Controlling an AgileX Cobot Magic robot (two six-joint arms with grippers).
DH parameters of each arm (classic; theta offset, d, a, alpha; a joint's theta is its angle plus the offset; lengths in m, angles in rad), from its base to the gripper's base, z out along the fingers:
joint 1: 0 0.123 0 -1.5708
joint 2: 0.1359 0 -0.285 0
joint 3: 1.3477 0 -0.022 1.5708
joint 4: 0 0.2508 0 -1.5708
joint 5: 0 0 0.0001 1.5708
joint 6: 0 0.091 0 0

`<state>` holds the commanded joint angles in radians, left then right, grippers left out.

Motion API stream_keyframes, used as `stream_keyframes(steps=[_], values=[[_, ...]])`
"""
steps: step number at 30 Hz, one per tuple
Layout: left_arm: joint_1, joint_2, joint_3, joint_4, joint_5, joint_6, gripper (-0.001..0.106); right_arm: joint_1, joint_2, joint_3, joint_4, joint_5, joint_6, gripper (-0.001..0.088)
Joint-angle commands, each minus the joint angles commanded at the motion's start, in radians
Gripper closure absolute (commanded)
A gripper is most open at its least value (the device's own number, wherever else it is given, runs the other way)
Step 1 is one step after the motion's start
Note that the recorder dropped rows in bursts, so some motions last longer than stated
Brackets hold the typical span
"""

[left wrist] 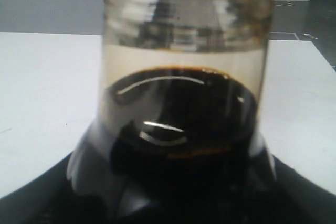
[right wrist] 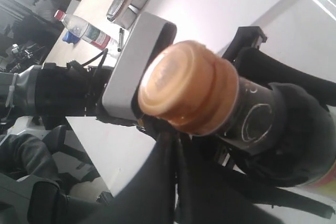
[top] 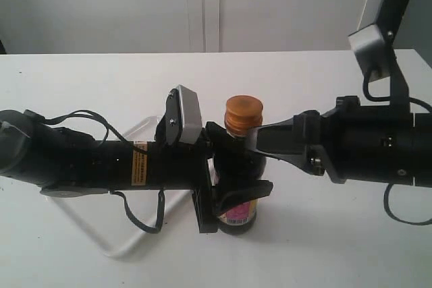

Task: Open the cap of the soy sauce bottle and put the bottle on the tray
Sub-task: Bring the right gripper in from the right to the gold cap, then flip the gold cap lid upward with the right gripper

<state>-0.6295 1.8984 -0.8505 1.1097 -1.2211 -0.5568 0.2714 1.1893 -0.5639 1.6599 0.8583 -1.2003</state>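
Standing upright on the white table (top: 324,247), the soy sauce bottle (top: 237,215) is clamped around its body by the left gripper (top: 233,190), beside the tray (top: 138,133), while the right gripper (top: 253,141) reaches its neck under the closed cap (top: 244,114). The left wrist view shows only glass neck and dark liquid (very close). In the right wrist view the cap (right wrist: 186,93) sits shut, black fingers (right wrist: 163,182) at the neck; their spread I cannot tell.

Bright, even light; soft shadows; wrist close-ups blurred.
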Motion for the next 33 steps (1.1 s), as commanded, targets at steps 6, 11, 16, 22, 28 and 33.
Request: stream_keyframes(steps=[6,11,16,22,28,33], values=[[0.0,0.0,0.0,0.0,0.0,0.012,0.105,0.0,0.032,-0.024,0.008,0.028,-0.006,0.0868],[0.0,0.0,0.0,0.0,0.0,0.014,0.105,0.0,0.039,-0.034,0.012,0.053,-0.006,0.0868],[0.0,0.0,0.0,0.0,0.0,0.016,0.105,0.0,0.039,-0.034,0.018,0.019,-0.008,0.0868],[0.0,0.0,0.0,0.0,0.0,0.016,0.105,0.0,0.039,-0.049,0.052,0.018,-0.021,0.0868],[0.0,0.0,0.0,0.0,0.0,0.022,0.105,-0.004,0.02,-0.109,0.052,-0.046,-0.031,0.0868],[0.0,0.0,0.0,0.0,0.0,0.022,0.105,-0.004,-0.014,-0.15,0.045,-0.22,-0.034,0.0868]])
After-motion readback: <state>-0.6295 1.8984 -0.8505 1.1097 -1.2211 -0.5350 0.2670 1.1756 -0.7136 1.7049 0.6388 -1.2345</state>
